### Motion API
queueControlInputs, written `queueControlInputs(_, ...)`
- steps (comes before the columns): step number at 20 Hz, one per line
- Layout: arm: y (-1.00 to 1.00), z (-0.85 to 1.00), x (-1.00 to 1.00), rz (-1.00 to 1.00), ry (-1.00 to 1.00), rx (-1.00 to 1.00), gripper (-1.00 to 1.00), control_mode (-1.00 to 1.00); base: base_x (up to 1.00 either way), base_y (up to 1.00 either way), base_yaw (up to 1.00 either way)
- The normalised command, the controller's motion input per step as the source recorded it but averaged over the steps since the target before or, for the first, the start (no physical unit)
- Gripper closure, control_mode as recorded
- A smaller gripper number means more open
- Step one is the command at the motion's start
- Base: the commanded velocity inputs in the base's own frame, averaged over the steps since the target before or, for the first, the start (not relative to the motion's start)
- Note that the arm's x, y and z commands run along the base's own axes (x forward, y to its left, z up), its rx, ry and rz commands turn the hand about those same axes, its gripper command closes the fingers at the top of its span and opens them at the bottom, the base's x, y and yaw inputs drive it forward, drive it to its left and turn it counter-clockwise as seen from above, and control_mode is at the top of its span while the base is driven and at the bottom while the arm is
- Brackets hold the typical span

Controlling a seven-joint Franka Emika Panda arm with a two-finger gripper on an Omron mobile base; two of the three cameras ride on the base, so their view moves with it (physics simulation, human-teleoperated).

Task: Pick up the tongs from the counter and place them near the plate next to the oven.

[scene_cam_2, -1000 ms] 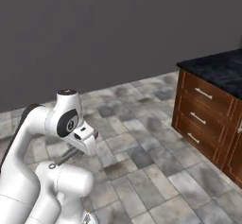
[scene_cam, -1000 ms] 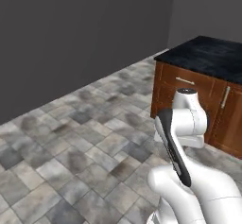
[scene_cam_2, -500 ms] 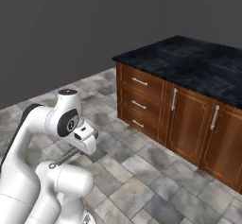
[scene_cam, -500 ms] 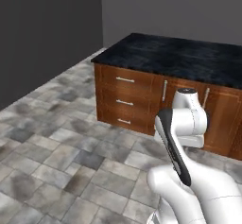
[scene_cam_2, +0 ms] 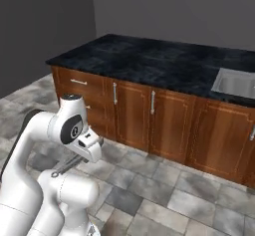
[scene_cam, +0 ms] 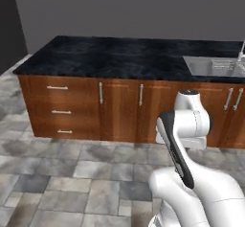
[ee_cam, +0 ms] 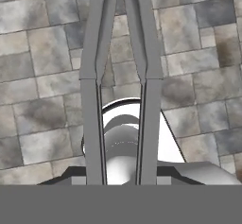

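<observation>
Step in hand, by my judgement: carry phase. Pick-up looked done; placing not yet begun

- Tongs [ee_cam: 94,38]: off the tabletop [scene_cam: 119,56], held in the hand. In the hand view the two grey arms ran up from the bottom edge side by side, then bent toward each other near the top. In the right base view they [scene_cam_2: 67,166] showed as a thin grey bar sticking out below the folded arm [scene_cam_2: 45,140], low over the floor [scene_cam_2: 164,200]
- Fingers [ee_cam: 75,173]: closed, gripping the tongs near their lower part. Exact contact was hidden at the bottom edge of the hand view
- Hand pointed down at the grey stone tiles, in front of the cabinets [scene_cam: 119,106] and well apart from the tabletop's front edge
- Tabletop: black stone with a sink [scene_cam: 213,67] toward its right end, drawers under its left end

Next move, as I judged it:
- bring the base round until the plate and the oven come before the cameras
- raise the arm clear of the tabletop's front edge before reaching over it
- set the tongs down flat just beside the plate, not on it, then open the fingers

Risk noted: the long tongs could catch the cabinet fronts if the arm lifted late
</observation>
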Motion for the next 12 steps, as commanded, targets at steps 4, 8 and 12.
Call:
queueControlInputs(4,0.00,0.00,0.00,0.00,0.00,0.00,1.00,1.00,0.00,-0.61,-0.54)
queueControlInputs(8,0.00,0.00,0.00,0.00,0.00,0.00,1.00,1.00,0.13,-0.79,-0.46)
queueControlInputs(12,0.00,0.00,0.00,0.00,0.00,0.00,1.00,1.00,0.31,-0.77,-0.45)
